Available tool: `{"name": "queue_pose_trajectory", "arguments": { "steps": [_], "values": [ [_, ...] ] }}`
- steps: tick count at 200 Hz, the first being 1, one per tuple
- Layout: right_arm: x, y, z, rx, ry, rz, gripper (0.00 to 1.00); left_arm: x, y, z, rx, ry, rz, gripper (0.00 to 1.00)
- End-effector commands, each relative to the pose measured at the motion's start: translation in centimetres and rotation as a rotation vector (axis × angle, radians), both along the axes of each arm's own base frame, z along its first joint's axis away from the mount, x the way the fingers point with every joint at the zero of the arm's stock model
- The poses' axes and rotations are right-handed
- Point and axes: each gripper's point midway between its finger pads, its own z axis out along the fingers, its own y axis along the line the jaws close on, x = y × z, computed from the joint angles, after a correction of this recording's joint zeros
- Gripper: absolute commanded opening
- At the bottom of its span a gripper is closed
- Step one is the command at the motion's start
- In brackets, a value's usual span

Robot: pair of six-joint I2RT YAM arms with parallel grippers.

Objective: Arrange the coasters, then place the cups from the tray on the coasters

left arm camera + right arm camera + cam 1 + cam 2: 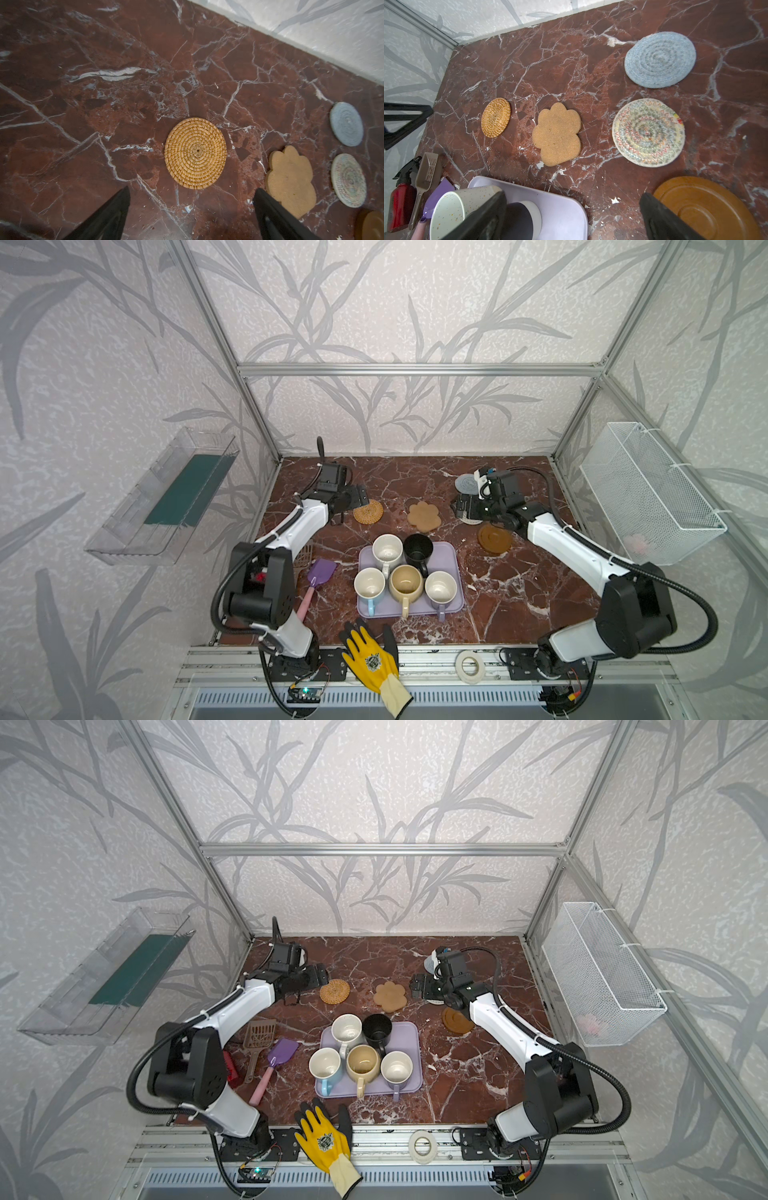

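1. The left claw point(191, 192) is spread wide with nothing in it, well above the table beside the orange rattan coaster point(195, 152), which lies flat on the marble surface point(519, 593)
2. The right claw point(573, 195) also gapes wide and empty, above the cream rope coaster point(648, 132)
3. The rattan one, the tan paw coaster point(557, 134) and the cream one lie in a row, apart. The grey-blue coaster point(660, 59) sits behind the cream one and the brown disc point(708, 207) in front of it
4. All five cups stand on the lavender tray point(451, 556) mid-surface: the white cup point(387, 549) and black cup point(418, 549) behind, and in front the light blue cup point(369, 585), cream-yellow cup point(406, 583) and lavender cup point(440, 587)
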Motion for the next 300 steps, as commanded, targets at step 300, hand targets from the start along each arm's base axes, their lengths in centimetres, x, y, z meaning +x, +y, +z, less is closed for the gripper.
{"name": "queue_pose_trajectory", "arguments": {
  "steps": [300],
  "values": [
    [-1.7,3.3,-2.9,0.053,0.120,0.136,0.98,-0.8,6.6,-9.6,0.352,0.483,0.135,0.55]
  ]
}}
